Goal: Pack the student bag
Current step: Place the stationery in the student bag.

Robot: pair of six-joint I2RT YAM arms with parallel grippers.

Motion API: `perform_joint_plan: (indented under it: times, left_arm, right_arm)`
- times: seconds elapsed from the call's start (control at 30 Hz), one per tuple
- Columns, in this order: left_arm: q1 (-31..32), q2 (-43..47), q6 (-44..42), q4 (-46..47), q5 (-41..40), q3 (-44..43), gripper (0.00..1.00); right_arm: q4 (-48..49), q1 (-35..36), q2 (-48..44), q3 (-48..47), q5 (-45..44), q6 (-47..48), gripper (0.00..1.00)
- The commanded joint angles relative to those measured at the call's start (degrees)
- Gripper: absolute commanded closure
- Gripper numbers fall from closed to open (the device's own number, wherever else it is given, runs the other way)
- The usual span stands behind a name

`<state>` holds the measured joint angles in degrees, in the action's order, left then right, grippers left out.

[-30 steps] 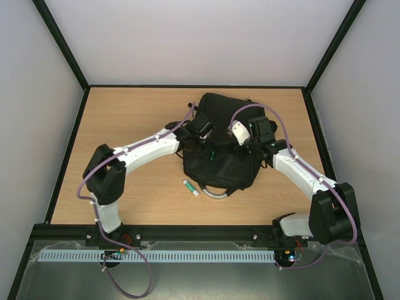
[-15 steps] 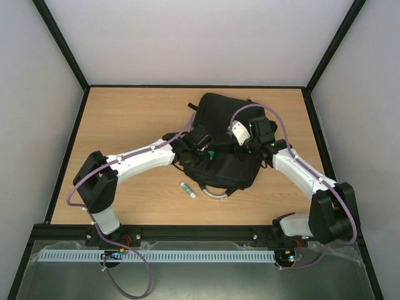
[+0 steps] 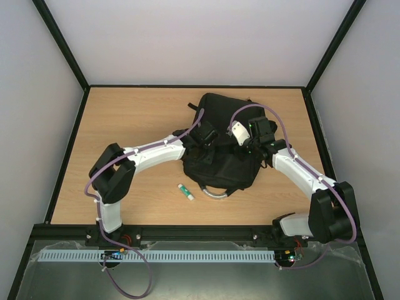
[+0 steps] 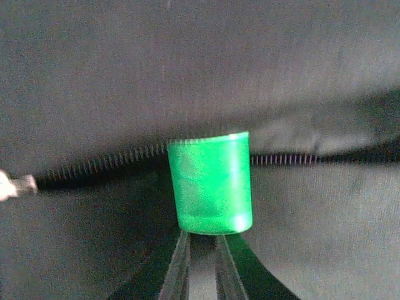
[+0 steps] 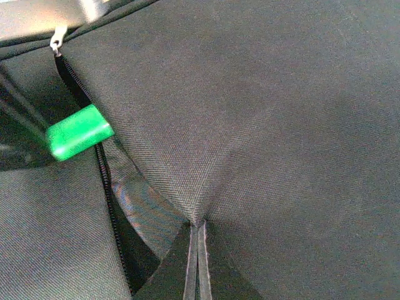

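The student bag [image 3: 220,112] lies black and bulky in the middle of the table, its grey loop handle [image 3: 215,194] toward me. My left gripper [image 3: 205,139] is over the bag's left side, its narrow jaws shut on a small green piece that juts past the fingertips [image 4: 186,262] at the open zip [image 4: 100,164]. The same green piece [image 5: 80,131] shows in the right wrist view, lying across the zip. My right gripper [image 5: 198,225] is shut on a pinch of bag fabric [image 5: 250,125], which rises to a peak at its tips and holds the flap up.
A white stick with a green cap [image 3: 185,192] lies on the wooden table [image 3: 131,119] just left of the loop handle. A metal zip pull [image 5: 57,42] sits at the zip's far end. Black frame rails [image 3: 75,147] border the table.
My left gripper has moved up the bag toward the zip, and its jaws have narrowed. The loose stick on the table has shifted slightly left. The right arm is still.
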<state>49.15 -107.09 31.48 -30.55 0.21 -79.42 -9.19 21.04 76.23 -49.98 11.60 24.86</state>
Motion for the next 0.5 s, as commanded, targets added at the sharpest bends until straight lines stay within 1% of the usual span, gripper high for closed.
perform_joint_plan:
  times: [0.0,0.07,0.13,0.23,0.33,0.47]
  left_arm:
    - [-1.7,-2.7,-1.1,3.1,-4.4,-5.4,0.87]
    - [-2.1,-3.7,-1.7,4.9,-5.5,-7.1,0.89]
    - [-3.2,-4.5,-0.6,6.7,-4.8,-7.5,0.89]
    - [-4.1,-3.9,0.8,9.5,-3.6,-5.0,0.87]
    - [-3.6,-2.6,0.7,9.9,-1.3,-3.0,0.85]
    - [-2.0,1.7,-0.1,10.1,-2.4,0.7,0.83]
  right_arm:
    - [-1.7,0.3,0.4,0.0,2.2,0.5,0.99]
    - [-1.8,0.3,0.4,0.0,2.1,0.5,0.99]
    - [-1.8,0.4,0.6,0.0,2.0,0.6,0.99]
    - [-1.8,0.4,0.7,0.0,1.9,0.6,0.99]
    - [-1.8,0.3,0.7,0.0,2.0,0.6,0.99]
    - [-1.9,0.3,1.0,-0.1,2.3,0.6,0.99]
